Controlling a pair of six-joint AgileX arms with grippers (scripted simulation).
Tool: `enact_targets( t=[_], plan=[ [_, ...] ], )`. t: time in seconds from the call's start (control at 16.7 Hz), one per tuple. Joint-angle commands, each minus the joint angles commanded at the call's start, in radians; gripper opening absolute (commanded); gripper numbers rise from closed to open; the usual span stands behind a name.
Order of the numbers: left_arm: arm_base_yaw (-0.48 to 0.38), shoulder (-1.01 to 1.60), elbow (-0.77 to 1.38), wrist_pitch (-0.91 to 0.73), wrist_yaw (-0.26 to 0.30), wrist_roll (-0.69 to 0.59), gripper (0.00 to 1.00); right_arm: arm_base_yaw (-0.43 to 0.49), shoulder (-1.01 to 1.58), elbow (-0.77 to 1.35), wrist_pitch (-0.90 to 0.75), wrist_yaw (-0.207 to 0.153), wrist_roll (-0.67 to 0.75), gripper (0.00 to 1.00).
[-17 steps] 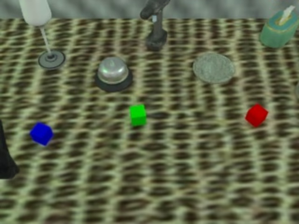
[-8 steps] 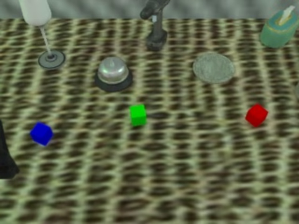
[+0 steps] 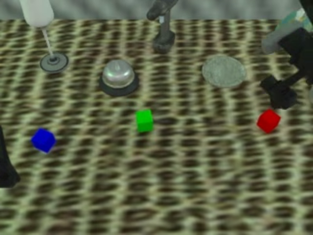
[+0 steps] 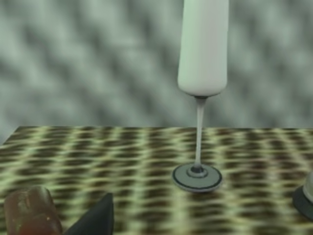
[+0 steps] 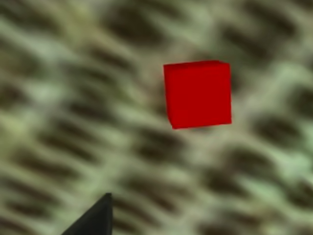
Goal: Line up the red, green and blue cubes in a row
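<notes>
Right pincer [image 3: 279,95] poised just beyond the red cube [image 3: 268,120], apart from it; whether wide or narrow, impossible to tell. Green cube [image 3: 144,120] well left of red, blue cube [image 3: 43,140] farther left. Left arm parked beside blue.

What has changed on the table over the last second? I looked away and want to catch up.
The right arm has come into the top view from the right edge; its gripper now hangs just beyond the red cube, touching nothing. It partly hides the green tissue box at the far right corner. The red cube, green cube, blue cube and silver dome bell have not moved. The left arm stays parked at the left edge.
</notes>
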Motion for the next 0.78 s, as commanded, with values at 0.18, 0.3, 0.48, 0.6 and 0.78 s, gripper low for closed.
enact_targets(
  t=[0.18, 0.3, 0.48, 0.6, 0.78],
  plan=[
    [0.000, 0.000, 0.000, 0.000, 0.000, 0.000, 1.00, 0.017, 0.176, 0.144, -0.089, 0.001, -0.035, 1.00],
    [0.000, 0.000, 0.000, 0.000, 0.000, 0.000, 1.00, 0.024, 0.240, 0.200, -0.123, 0.001, -0.048, 1.00],
    [0.000, 0.000, 0.000, 0.000, 0.000, 0.000, 1.00, 0.026, 0.262, 0.219, -0.134, 0.001, -0.052, 1.00],
    [0.000, 0.000, 0.000, 0.000, 0.000, 0.000, 1.00, 0.026, 0.262, 0.219, -0.134, 0.001, -0.052, 1.00],
    [0.000, 0.000, 0.000, 0.000, 0.000, 0.000, 1.00, 0.023, 0.266, 0.202, -0.115, 0.002, -0.053, 1.00]
  ],
)
